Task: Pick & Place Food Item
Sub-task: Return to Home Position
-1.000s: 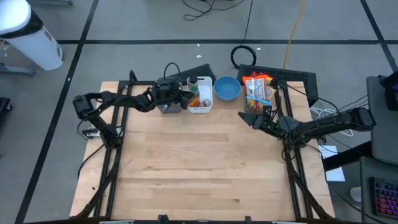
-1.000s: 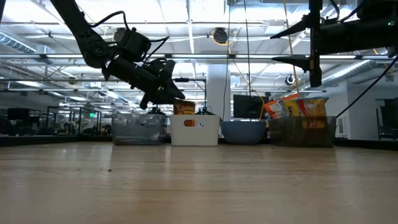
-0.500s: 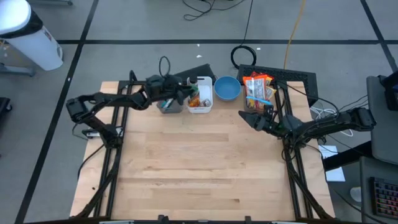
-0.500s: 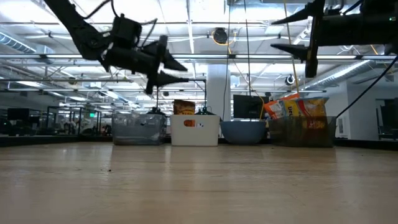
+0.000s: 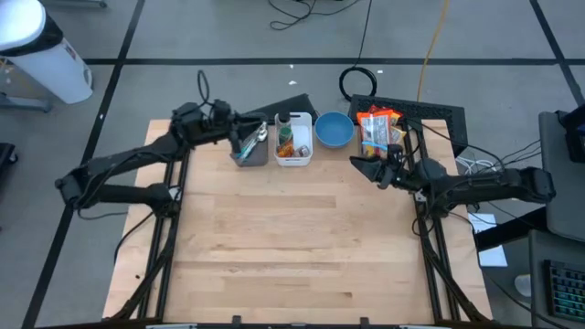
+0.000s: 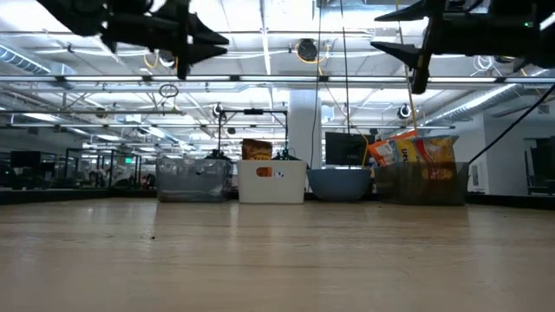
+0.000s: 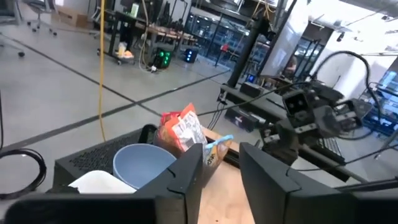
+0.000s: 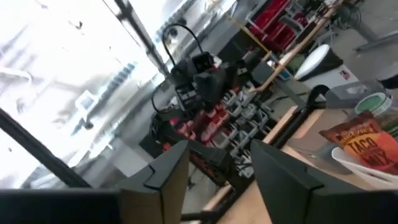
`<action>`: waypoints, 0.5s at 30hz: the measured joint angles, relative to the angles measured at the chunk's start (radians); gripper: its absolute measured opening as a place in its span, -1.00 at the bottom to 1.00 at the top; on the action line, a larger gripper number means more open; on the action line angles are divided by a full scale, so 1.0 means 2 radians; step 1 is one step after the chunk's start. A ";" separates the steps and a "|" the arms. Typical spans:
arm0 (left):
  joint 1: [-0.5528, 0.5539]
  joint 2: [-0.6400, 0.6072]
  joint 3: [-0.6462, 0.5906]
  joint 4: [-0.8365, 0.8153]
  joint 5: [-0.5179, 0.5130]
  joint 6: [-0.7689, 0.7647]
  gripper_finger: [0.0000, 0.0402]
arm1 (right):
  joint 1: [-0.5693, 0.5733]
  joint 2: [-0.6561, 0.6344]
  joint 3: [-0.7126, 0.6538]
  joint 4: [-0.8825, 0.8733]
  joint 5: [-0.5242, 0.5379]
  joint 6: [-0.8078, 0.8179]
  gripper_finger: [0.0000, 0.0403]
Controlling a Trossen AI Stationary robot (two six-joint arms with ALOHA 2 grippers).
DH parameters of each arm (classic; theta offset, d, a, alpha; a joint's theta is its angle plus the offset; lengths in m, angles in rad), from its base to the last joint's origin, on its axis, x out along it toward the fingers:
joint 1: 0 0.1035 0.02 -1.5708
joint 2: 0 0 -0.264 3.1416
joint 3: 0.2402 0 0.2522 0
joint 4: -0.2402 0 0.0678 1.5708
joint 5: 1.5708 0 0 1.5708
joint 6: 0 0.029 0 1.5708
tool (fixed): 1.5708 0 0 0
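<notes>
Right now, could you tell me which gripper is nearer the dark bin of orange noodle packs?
Right. The right gripper hovers close by the dark bin, on its near side; the left gripper is raised well beyond the blue bowl and white bin.

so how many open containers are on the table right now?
4, in a row along the far edge, left to right: grey translucent plastic bin, white rectangular plastic bin, round blue bowl, dark translucent bin holding orange packs. None appears hidden.
</notes>
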 joint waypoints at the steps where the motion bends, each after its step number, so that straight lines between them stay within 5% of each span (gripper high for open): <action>1: 0.000 -0.014 0.000 -0.013 0.000 0.002 -0.46 | -0.011 -0.002 0.009 -0.017 -0.016 -0.005 -0.21; 9: 0.000 -0.111 0.000 -0.114 0.000 0.012 -0.59 | -0.094 -0.018 0.103 -0.184 -0.144 -0.089 -0.64; 15: 0.000 -0.176 0.000 -0.140 0.000 0.012 -0.82 | -0.149 -0.054 0.130 -0.204 -0.158 -0.147 -0.96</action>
